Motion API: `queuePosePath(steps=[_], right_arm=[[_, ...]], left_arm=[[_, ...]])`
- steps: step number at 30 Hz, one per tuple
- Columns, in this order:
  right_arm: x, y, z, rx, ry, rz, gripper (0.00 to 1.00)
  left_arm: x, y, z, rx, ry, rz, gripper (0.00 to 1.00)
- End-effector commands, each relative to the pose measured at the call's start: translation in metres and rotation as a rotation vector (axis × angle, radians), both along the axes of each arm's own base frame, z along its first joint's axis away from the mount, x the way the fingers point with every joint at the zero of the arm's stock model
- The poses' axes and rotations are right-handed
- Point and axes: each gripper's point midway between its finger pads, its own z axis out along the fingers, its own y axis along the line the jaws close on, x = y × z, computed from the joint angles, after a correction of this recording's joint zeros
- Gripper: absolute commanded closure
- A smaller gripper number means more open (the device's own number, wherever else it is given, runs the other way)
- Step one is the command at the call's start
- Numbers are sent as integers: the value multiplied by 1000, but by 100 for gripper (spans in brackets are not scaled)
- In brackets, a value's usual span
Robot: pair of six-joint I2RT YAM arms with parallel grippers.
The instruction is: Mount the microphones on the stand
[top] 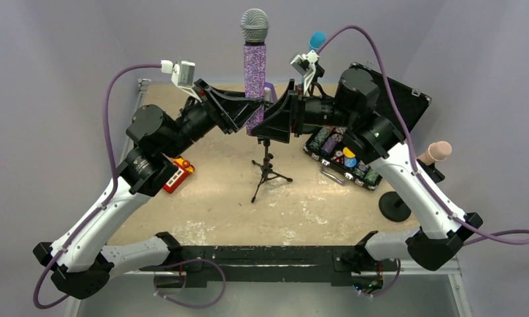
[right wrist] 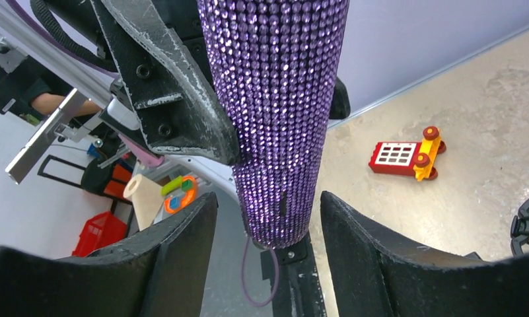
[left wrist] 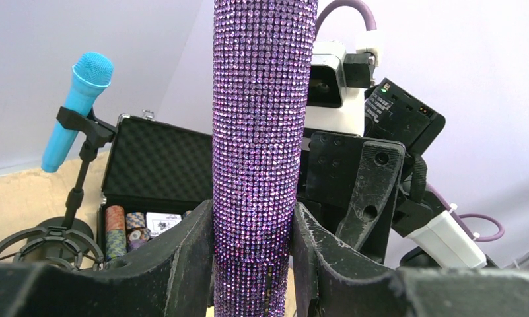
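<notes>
Your left fingers point(left wrist: 182, 264) clamp the glittery purple microphone point(top: 255, 66), held upright over the small tripod stand point(top: 268, 170) mid-desk. Your right fingers point(right wrist: 176, 257) stand apart either side of its lower end, gaps showing. Blue microphone point(top: 317, 40) is clipped just right of centre at the back, pink microphone point(top: 440, 152) at the right edge.

One overhead view, two close wrist views

The top camera looks down from above and behind the arm bases point(top: 83, 267) across the whole worktop point(top: 209, 211). Both wrist cameras sit tight against the purple microphone point(left wrist: 261, 132) from opposite sides: the left faces the blue microphone point(left wrist: 76, 105) and case point(left wrist: 156, 165), the right faces the red toy point(right wrist: 397, 155). All three share that microphone.
</notes>
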Motion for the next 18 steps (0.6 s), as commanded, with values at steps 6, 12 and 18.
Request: queuePosePath(steps=[6, 12, 18], right_arm=[[-8, 6, 7, 41, -75, 83, 39], [-12, 6, -2, 35, -85, 122, 76], [-16, -5, -23, -5, -160, 120, 100]], left_arm=[[-32, -1, 31, -138, -54, -138, 100], [-38, -3, 26, -145, -60, -174, 100], [-47, 19, 23, -101, -95, -109, 20]])
